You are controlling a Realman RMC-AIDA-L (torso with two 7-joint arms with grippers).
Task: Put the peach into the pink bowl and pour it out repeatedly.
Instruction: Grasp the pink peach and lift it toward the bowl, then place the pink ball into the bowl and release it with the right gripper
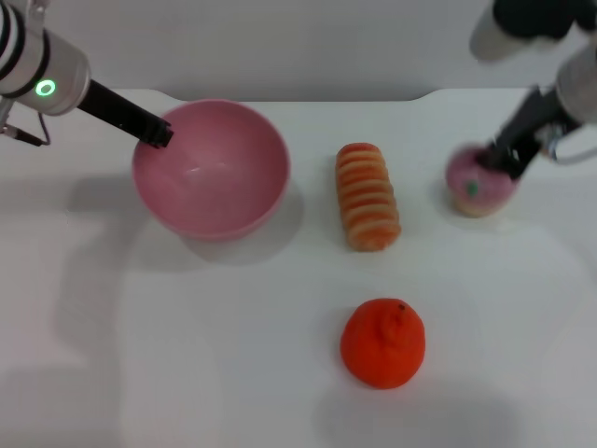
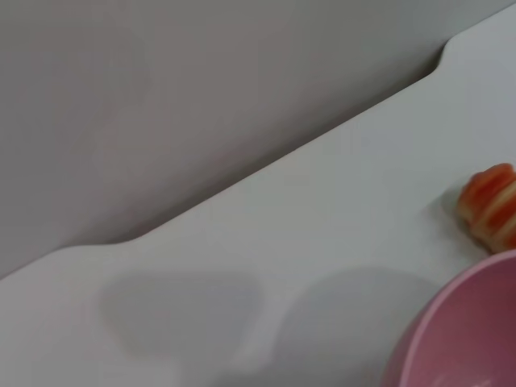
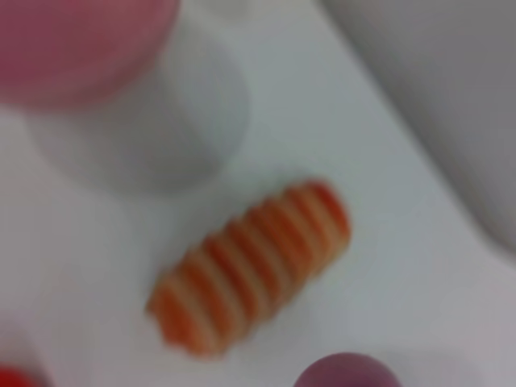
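Observation:
The pink bowl (image 1: 210, 168) is held upright and empty above the left of the white table; it also shows in the left wrist view (image 2: 463, 334) and the right wrist view (image 3: 81, 40). My left gripper (image 1: 155, 134) is at the bowl's back-left rim, shut on it. The peach (image 1: 478, 184), pale pink with a small green mark, is at the far right, low over the table. My right gripper (image 1: 501, 159) is shut on its top. The peach's top shows in the right wrist view (image 3: 347, 372).
A striped orange-and-cream roll (image 1: 367, 196) lies between the bowl and the peach; it also shows in the wrist views (image 2: 492, 205) (image 3: 251, 266). A bumpy orange fruit (image 1: 382, 343) sits at the front centre. The table's back edge (image 1: 298, 96) runs behind.

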